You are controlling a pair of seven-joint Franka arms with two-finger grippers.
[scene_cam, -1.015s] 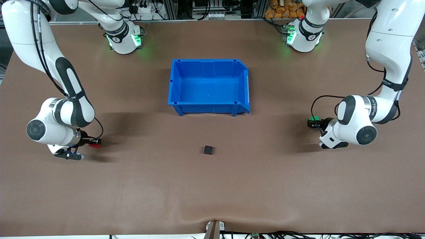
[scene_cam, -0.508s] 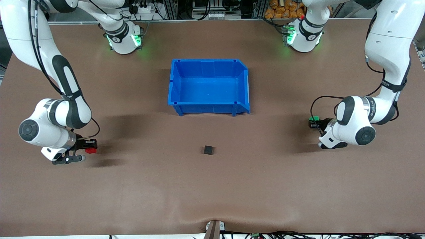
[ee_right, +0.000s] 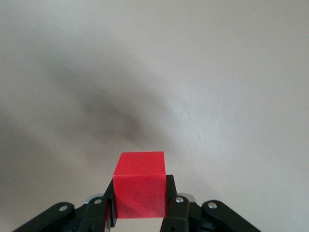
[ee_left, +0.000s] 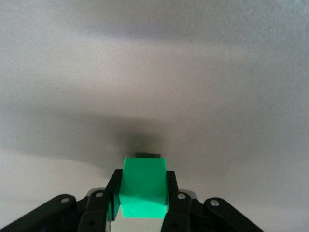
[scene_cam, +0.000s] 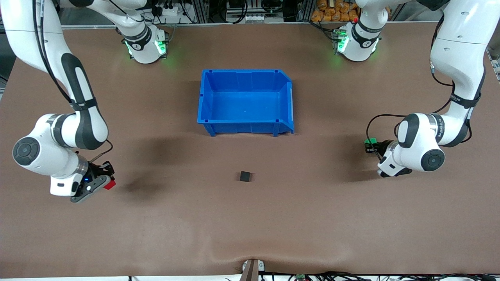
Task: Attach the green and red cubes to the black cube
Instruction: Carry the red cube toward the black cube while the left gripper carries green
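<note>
The black cube (scene_cam: 245,176) sits on the brown table, nearer to the front camera than the blue bin. My left gripper (scene_cam: 369,145) is shut on the green cube (scene_cam: 370,141) (ee_left: 143,187) and holds it on the table toward the left arm's end. My right gripper (scene_cam: 108,180) is shut on the red cube (scene_cam: 110,184) (ee_right: 140,185) and holds it above the table toward the right arm's end. Both grippers are well apart from the black cube, one on each side of it.
An open blue bin (scene_cam: 246,127) stands in the middle of the table, between the black cube and the arm bases. The brown table surface (scene_cam: 250,226) spreads wide all round the black cube.
My right gripper has moved with the red cube toward the front camera and has risen. My left gripper with the green cube has barely shifted.
</note>
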